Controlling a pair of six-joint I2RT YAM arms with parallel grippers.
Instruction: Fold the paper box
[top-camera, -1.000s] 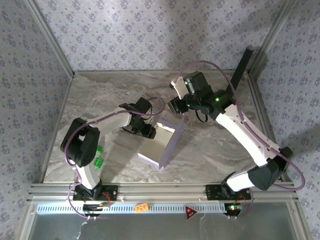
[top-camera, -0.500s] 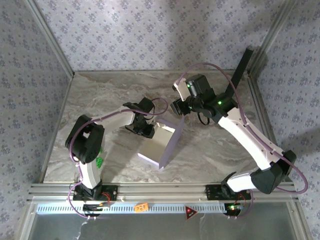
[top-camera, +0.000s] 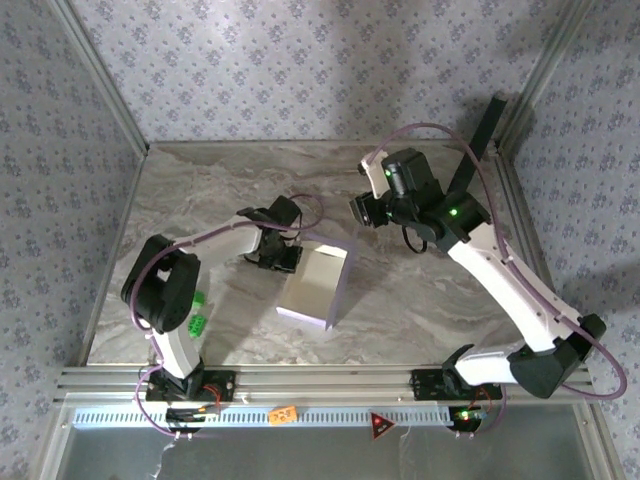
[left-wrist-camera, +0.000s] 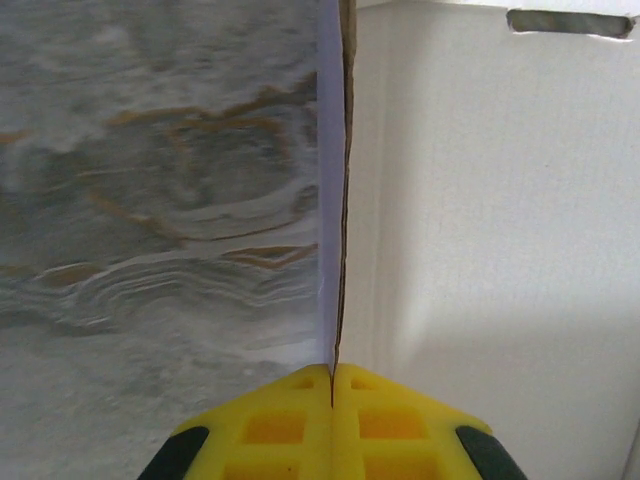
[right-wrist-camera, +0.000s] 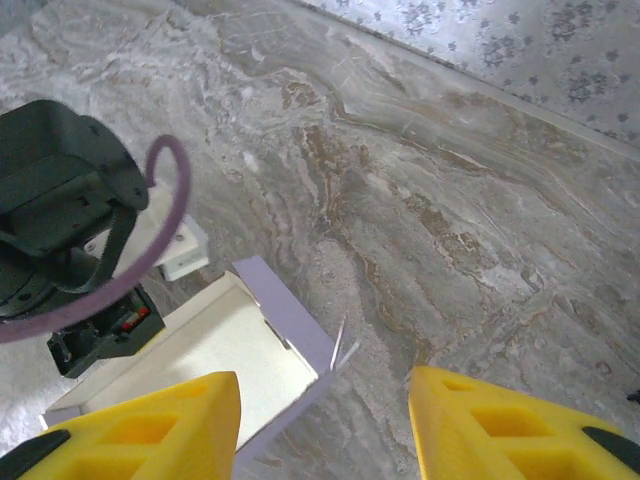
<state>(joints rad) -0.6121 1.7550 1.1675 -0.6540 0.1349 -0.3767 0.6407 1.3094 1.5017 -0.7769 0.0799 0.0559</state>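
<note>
The paper box (top-camera: 314, 287) lies half-formed in the middle of the table, pale inside with lavender walls. My left gripper (top-camera: 289, 258) is at its far-left side. In the left wrist view its yellow fingers (left-wrist-camera: 290, 420) are pressed together on the thin edge of an upright box wall (left-wrist-camera: 333, 200), with the pale inside of the box (left-wrist-camera: 480, 220) to the right. My right gripper (top-camera: 363, 211) hovers above the table behind the box's far-right corner. It stands open (right-wrist-camera: 325, 400), nothing between its fingers, and looks down on the box's corner (right-wrist-camera: 290, 320).
Small green blocks (top-camera: 197, 313) lie by the left arm's base. A long black panel (top-camera: 478, 140) leans in the back right corner. Patterned walls close the table on three sides. Bare marble surface (top-camera: 420, 300) spreads to the right of the box.
My left gripper has shut on the box's wall. My right gripper has drawn back to the right, away from the box. The raised lavender side now stands more upright.
</note>
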